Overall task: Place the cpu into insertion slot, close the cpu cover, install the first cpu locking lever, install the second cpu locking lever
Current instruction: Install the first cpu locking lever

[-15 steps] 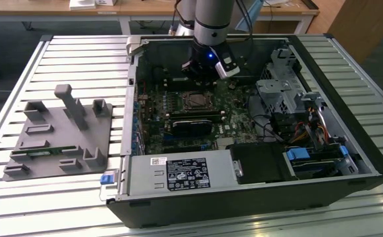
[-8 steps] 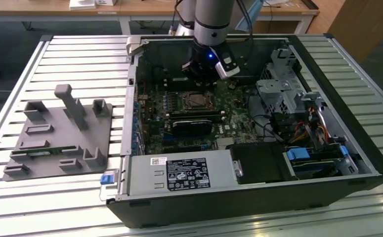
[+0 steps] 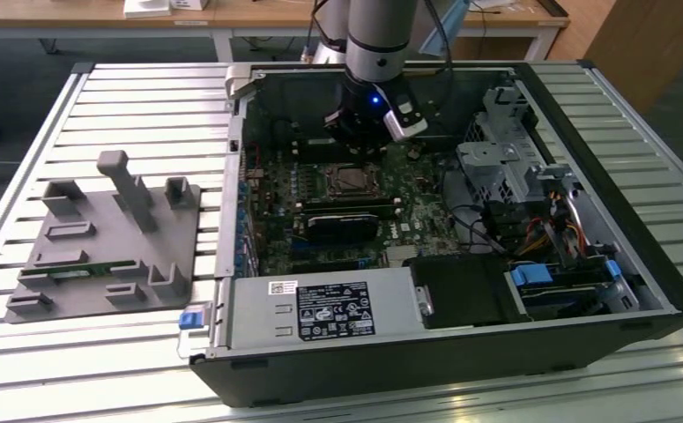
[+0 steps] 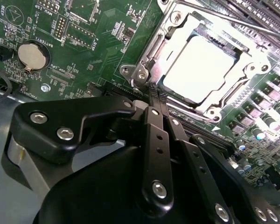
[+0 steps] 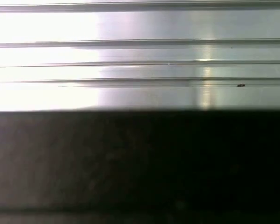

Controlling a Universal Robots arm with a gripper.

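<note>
The arm stood over the open PC case (image 3: 658, 300), which lay on its side on a slatted metal table (image 3: 141, 97). In the exterior view the gripper (image 3: 359, 141) hung at the upper centre of the frame, inside the case, just above the socket on the green motherboard (image 3: 317, 189).

The cpu (image 4: 200, 70) sat in the insertion slot (image 4: 144, 56), upper right of the second wrist view, its pale metal top showing bright through the window of the cpu cover (image 4: 252, 70). The cover lay flat over it, w/ its grey frame round the chip on all sides. In the exterior view the same socket (image 3: 347, 181) showed near the frame's centre, just below the gripper.

In the second wrist view the gripper (image 4: 157, 91) reached up from the lower centre; its two black fingers (image 4: 154, 135) were pressed together w/ nothing between them, and the tips sat right at the socket's near edge, beside a corner screw (image 4: 141, 74). Couldn't tell if they touched the metal.

A round coin battery (image 4: 31, 54) sat at the upper left of that view. A black card (image 3: 341, 225) lay below the socket in the exterior view, and a grey parts fixture (image 3: 106, 238) stood on the table at the left of the frame, well apart from the case.

The first wrist view showed bright metal slats (image 5: 140, 60) above a dark band.
</note>
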